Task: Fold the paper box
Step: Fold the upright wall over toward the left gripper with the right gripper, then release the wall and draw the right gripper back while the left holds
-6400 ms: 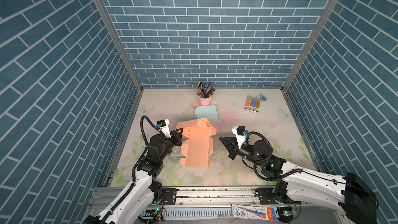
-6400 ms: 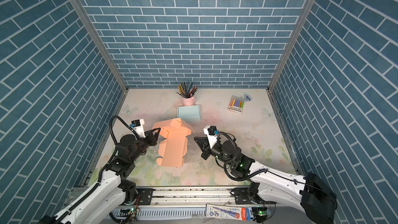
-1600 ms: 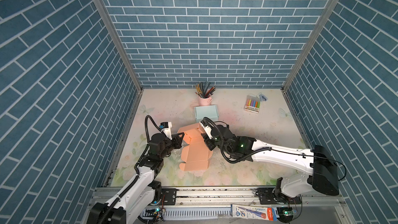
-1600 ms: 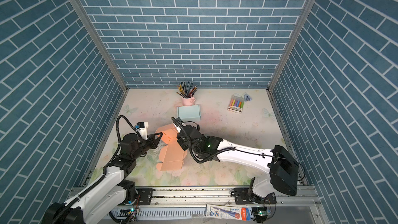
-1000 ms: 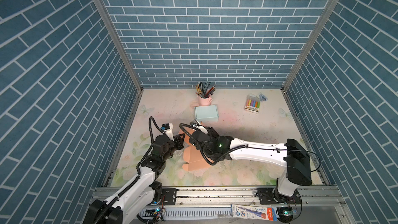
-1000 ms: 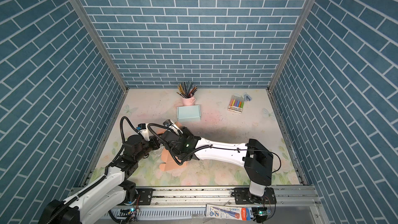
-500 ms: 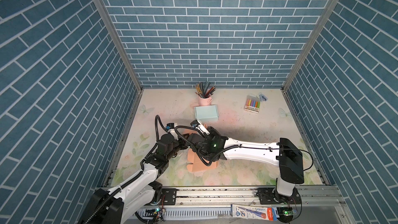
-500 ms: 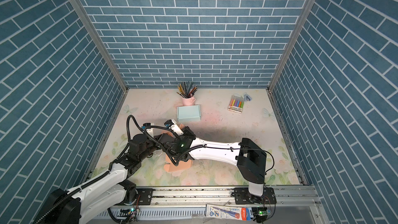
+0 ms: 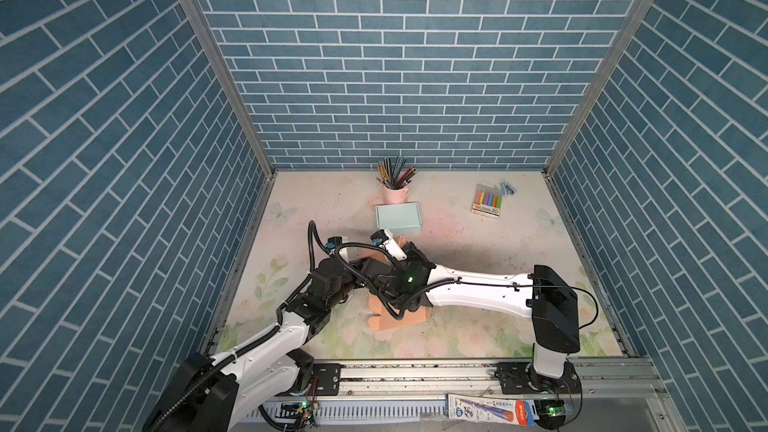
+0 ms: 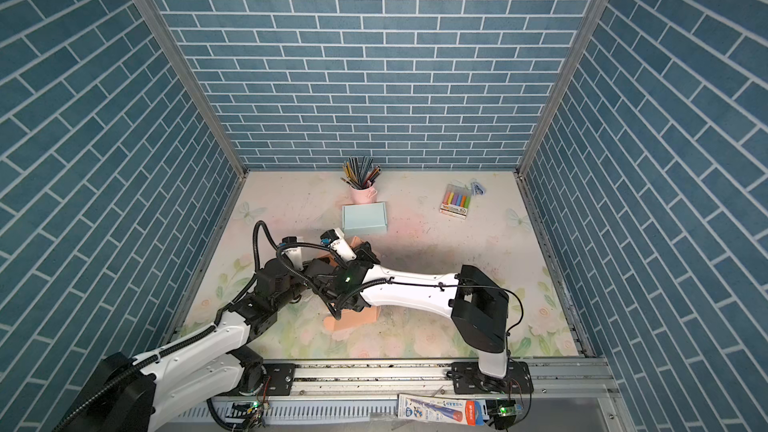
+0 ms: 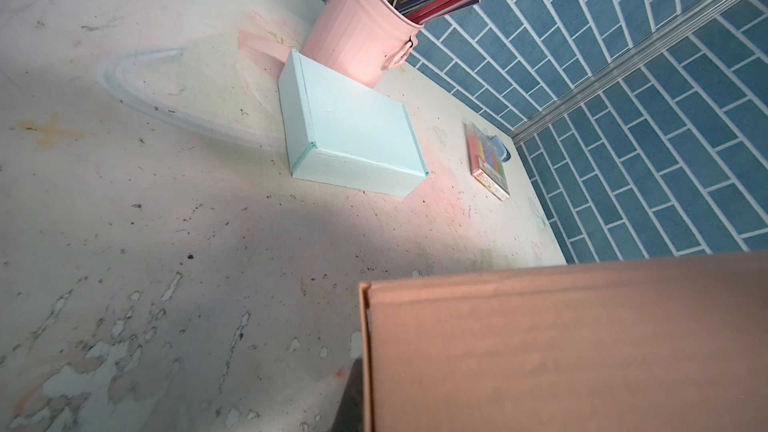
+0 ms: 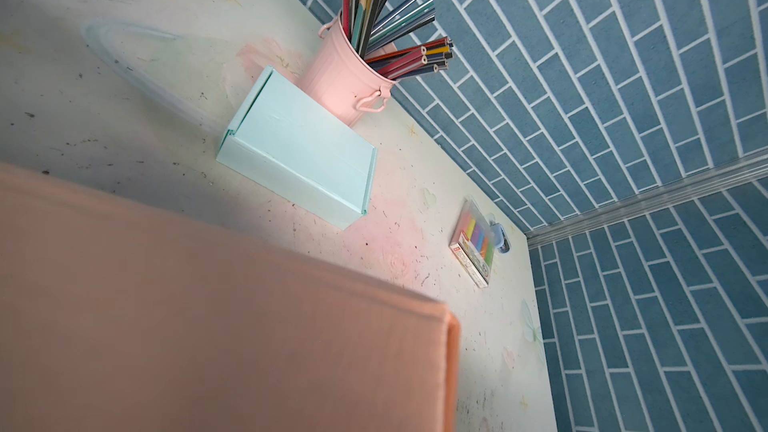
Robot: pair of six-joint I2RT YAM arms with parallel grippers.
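Just beneath right hand [image 9: 411,253], paper box [image 9: 405,317].

Crossed arms [image 9: 478,295] hide the paper box [image 9: 397,320] between its twelve- and six-o'clock ends; wrist views crop it, blurred.

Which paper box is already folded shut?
The pale mint paper box beside the pink metal bucket; the salmon paper box under the arms has an open flap.

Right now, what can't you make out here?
Left and right fingers: outside both wrist views but for a dark sliver of the left; in both top views, black wrists and cables cover them.
Orange paper box: mostly under the arms in both top views; cut off by the frame in wrist views.
Label on the clear marker pack: too small anywhere.
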